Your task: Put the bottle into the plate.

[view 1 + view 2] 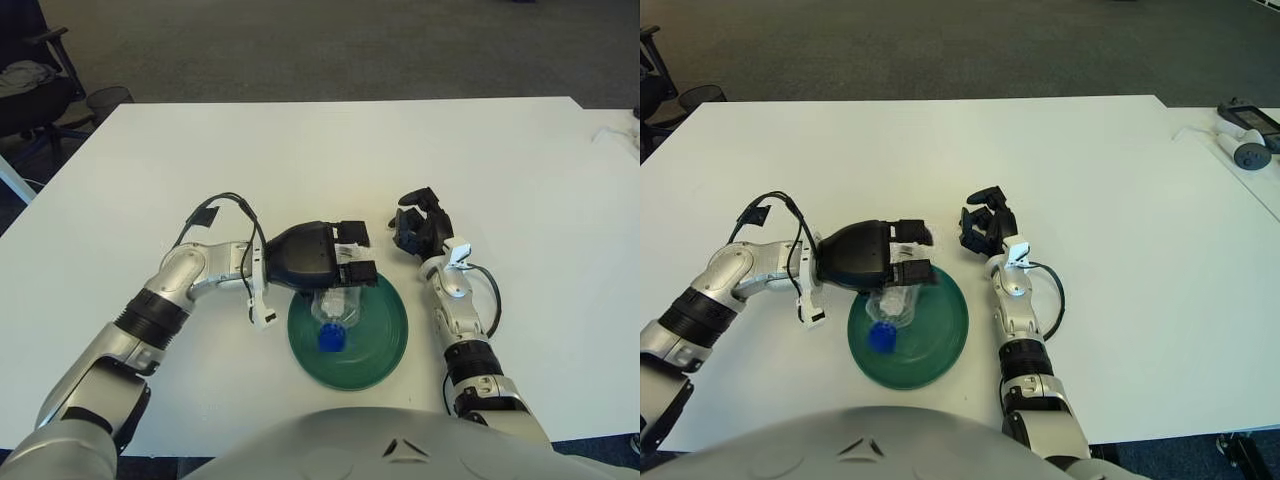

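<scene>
Green plate (385,345) holds the clear bottle (335,312), blue cap toward me. My left hand (318,256) opens around its base. My right hand (420,228) shows beside the plate, fingers curled on nothing.

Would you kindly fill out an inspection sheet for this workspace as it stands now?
Surface: white table.
Job's things: clear bottle with blue cap lies in the green plate.
Clutter: small devices on the neighbouring table at far right.
Hands: left hand over the plate's far rim, fingers opening around the bottle; right hand shows right of the plate, holding nothing.
Cables: black cable loops at the left wrist; another at the right forearm.
Surroundings: grey carpet, chair at far left.
</scene>
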`<state>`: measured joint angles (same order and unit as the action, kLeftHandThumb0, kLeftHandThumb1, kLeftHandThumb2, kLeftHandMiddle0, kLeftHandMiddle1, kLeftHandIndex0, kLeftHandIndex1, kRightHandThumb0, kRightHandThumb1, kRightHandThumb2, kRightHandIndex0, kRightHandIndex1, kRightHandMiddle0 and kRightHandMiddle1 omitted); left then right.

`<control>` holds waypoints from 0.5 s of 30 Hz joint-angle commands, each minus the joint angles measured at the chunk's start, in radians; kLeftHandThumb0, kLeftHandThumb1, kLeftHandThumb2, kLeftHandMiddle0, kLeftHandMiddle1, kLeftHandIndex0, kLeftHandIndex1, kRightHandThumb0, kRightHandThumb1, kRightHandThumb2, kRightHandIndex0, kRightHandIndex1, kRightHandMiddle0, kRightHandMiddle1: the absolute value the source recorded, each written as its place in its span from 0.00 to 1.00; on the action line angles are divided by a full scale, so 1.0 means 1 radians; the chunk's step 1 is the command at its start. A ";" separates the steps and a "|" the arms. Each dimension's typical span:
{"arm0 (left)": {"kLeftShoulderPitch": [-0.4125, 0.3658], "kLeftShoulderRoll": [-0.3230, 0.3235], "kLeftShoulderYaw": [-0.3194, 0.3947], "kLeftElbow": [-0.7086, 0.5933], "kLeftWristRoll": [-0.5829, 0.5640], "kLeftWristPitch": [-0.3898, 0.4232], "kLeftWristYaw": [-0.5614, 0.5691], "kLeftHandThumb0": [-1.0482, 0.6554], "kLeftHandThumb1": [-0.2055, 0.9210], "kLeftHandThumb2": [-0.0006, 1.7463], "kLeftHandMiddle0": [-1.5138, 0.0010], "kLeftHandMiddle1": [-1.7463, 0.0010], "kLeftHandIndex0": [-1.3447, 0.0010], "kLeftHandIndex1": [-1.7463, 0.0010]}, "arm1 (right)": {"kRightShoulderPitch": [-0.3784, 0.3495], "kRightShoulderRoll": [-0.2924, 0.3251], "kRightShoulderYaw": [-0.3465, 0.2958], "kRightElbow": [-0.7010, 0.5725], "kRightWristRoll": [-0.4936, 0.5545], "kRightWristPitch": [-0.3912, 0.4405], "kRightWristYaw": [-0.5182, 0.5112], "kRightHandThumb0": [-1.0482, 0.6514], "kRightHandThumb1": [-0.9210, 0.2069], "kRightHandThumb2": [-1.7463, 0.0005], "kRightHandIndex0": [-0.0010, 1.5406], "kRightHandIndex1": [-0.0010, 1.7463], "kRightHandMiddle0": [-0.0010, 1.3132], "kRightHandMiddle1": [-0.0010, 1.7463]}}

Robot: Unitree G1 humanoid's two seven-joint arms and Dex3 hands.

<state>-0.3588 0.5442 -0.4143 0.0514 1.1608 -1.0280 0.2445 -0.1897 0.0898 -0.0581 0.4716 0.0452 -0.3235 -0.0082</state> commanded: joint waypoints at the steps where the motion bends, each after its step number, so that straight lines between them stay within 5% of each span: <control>1: -0.021 0.017 -0.010 -0.001 0.072 0.027 0.113 0.03 0.99 0.32 1.00 0.98 1.00 0.90 | 0.025 -0.001 -0.003 0.059 -0.016 0.017 -0.027 0.61 0.35 0.41 0.32 0.93 0.21 1.00; 15: -0.061 0.061 -0.069 -0.011 0.192 0.132 0.301 0.01 1.00 0.32 1.00 1.00 1.00 1.00 | 0.030 0.005 0.013 0.061 -0.048 -0.019 -0.074 0.61 0.37 0.38 0.34 0.94 0.19 1.00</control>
<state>-0.4142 0.5863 -0.4705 0.0474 1.3349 -0.9288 0.5181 -0.1994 0.0911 -0.0430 0.5044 0.0062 -0.3659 -0.0652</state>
